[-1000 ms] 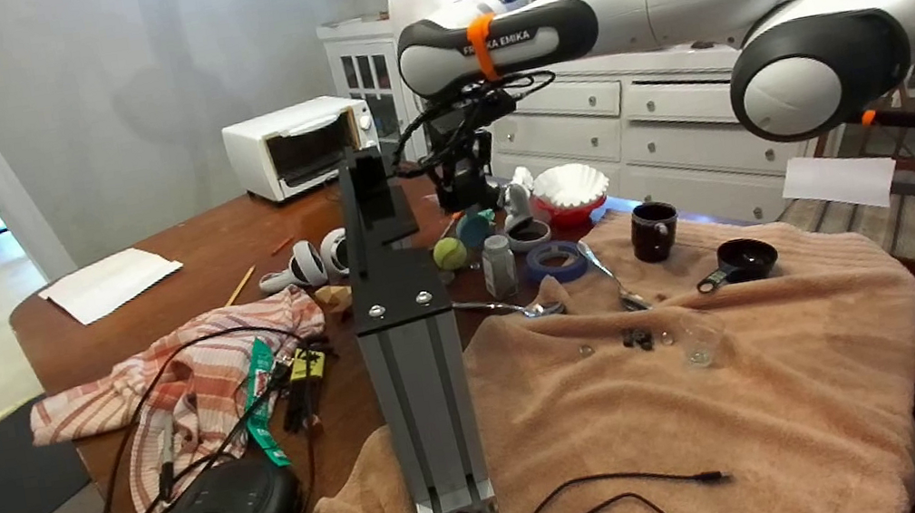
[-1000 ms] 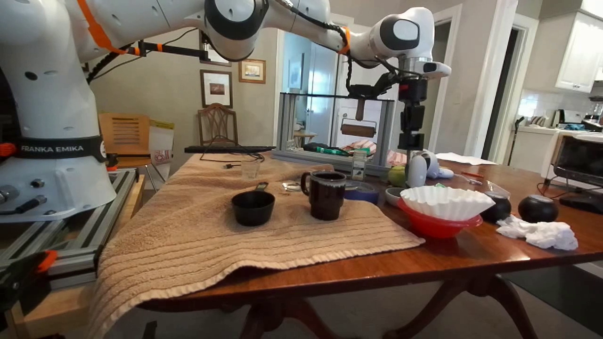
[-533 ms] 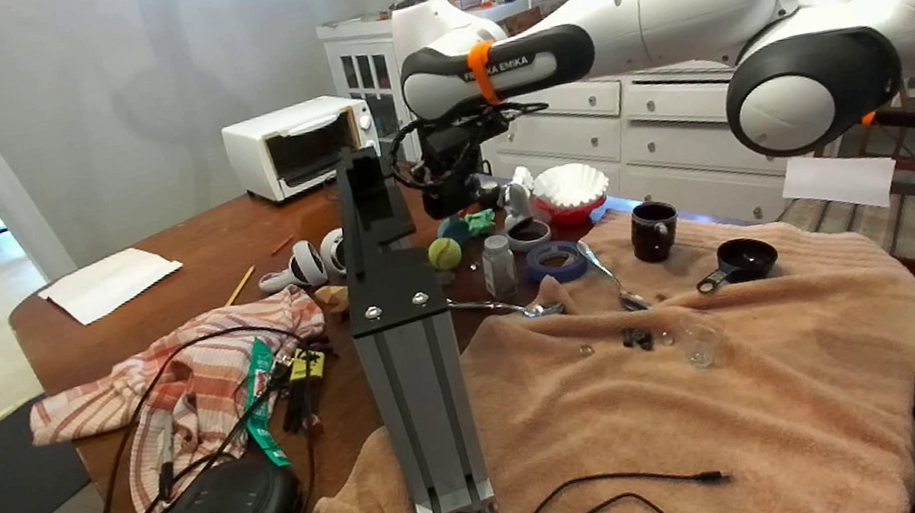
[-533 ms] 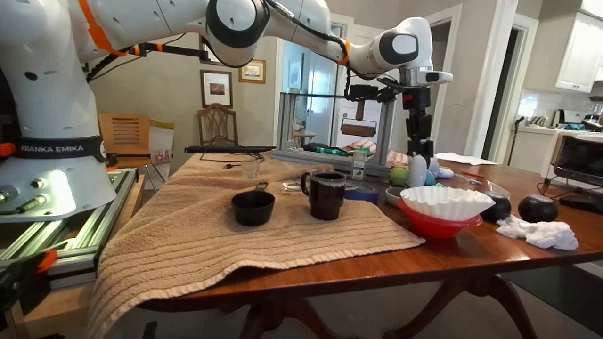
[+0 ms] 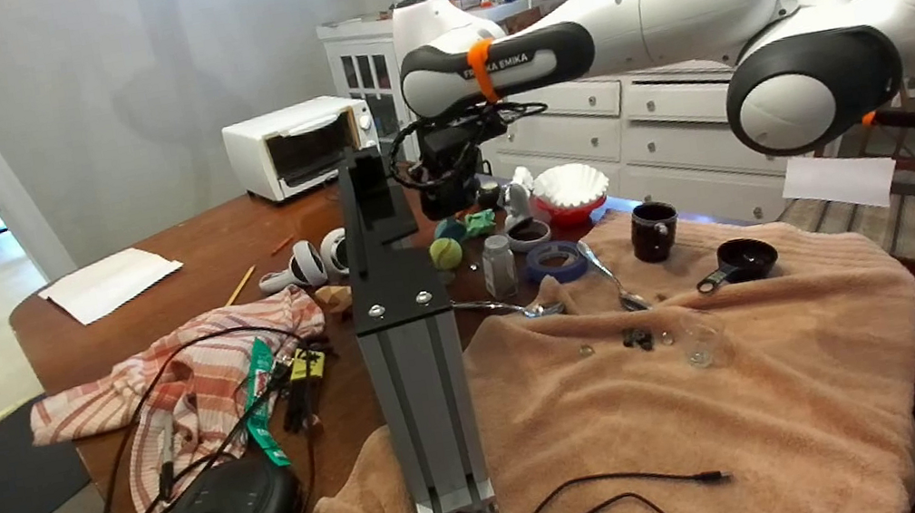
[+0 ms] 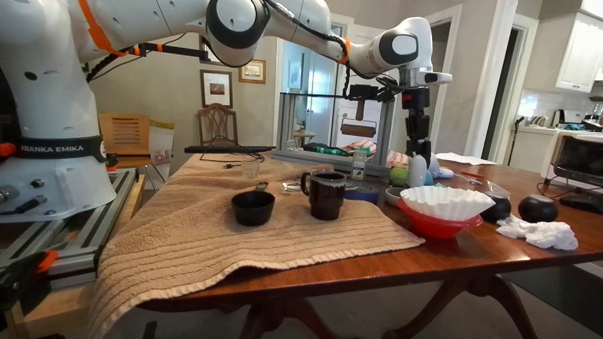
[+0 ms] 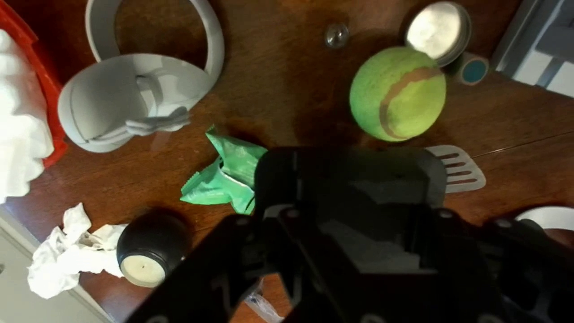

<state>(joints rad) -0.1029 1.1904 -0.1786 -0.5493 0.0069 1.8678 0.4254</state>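
My gripper (image 5: 450,198) points down low over the wooden table, beside the metal frame. In the wrist view its fingers (image 7: 273,179) stand apart with a dark, smooth object (image 7: 394,190) filling the space between them; deep shadow hides its details. Directly beneath the gripper, a teal rounded thing (image 5: 448,230) peeks out, also as a sliver (image 6: 429,178); I cannot tell whether it belongs to what is held. Close by lie a tennis ball (image 7: 399,94), a green wrapper (image 7: 224,179) and a slotted spatula end (image 7: 462,168). The white controller (image 6: 417,172) partly covers the gripper's lower end.
A tall metal frame with a black top (image 5: 398,284) stands beside the gripper. Around are a red bowl (image 6: 438,226) with a white paper filter, a dark mug (image 6: 327,195), a black measuring cup (image 6: 253,209), blue tape (image 5: 556,263) and a black jar (image 7: 152,249).
Between one second and half a second ago, my arm came down and the gripper shifted slightly away from the arm's base. The teal thing beneath it shifted too. Since then, hardly any movement.
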